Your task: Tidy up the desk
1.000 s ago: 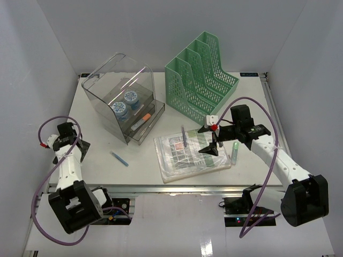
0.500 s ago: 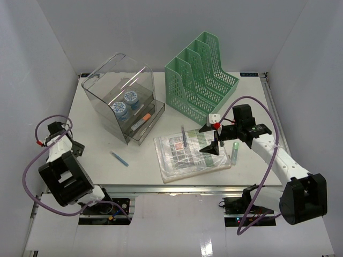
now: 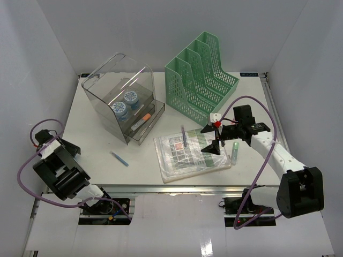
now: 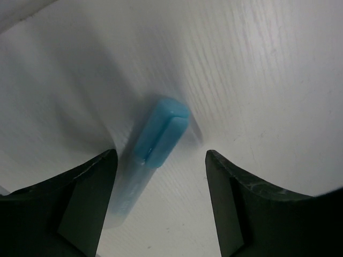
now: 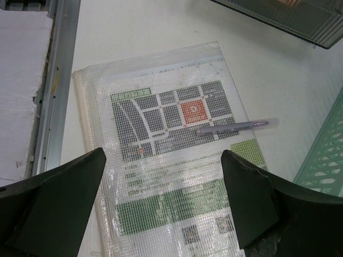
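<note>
your left gripper (image 4: 159, 156) wide around a loose blue pen (image 4: 161, 131), your right gripper (image 5: 163, 155) wide over the mesh pouch (image 5: 161, 209)

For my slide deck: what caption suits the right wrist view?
Open right claw above a mesh pouch, a pen lying on it, green rack at right.

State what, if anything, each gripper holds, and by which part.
Nothing is held. The left gripper is open, a blue pen lying ungripped on the desk between its fingers; the right gripper is open above a sleeved sheet.
</note>
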Motion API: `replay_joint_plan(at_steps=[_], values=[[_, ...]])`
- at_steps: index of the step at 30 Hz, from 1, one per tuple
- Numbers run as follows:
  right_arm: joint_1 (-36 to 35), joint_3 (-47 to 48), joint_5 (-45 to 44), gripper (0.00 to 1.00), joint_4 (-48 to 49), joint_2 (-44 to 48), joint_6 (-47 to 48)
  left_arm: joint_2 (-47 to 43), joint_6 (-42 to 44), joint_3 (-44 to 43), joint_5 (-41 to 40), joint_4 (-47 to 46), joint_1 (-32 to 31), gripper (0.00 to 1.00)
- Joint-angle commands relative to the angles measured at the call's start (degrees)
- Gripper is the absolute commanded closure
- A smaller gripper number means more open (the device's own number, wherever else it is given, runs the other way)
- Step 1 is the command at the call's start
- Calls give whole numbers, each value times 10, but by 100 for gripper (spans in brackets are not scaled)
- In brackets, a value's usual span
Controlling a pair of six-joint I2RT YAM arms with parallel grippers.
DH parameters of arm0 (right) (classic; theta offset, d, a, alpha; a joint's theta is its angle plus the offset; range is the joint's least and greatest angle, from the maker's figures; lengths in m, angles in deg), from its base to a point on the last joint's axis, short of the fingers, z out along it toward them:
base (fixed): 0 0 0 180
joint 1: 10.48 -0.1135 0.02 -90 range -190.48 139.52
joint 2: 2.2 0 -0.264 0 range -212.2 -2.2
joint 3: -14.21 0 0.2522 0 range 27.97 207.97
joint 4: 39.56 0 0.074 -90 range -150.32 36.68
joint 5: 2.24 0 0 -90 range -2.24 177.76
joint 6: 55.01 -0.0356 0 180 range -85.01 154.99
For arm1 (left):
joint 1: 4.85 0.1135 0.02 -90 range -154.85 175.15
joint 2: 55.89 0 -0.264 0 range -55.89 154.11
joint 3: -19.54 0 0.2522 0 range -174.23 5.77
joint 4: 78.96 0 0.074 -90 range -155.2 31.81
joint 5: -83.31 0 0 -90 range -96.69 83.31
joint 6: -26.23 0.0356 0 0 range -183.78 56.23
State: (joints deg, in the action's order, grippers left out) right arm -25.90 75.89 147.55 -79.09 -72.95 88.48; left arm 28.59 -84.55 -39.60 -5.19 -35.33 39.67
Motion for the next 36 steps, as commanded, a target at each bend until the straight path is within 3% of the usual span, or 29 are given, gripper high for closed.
replay_joint_plan(at_steps=[1,20,32,36], values=[[5,6,21,5,-9,-1,14,-1,4,29,89,-25,14,27],[25,6,40,5,-10,17,12,28,-14,48,132,-17,-5,46],[30,5,48,5,-10,14,12,76,18,4,98,5,-34,46],[30,6,49,5,-9,12,13,98,23,-23,53,26,-79,49]])
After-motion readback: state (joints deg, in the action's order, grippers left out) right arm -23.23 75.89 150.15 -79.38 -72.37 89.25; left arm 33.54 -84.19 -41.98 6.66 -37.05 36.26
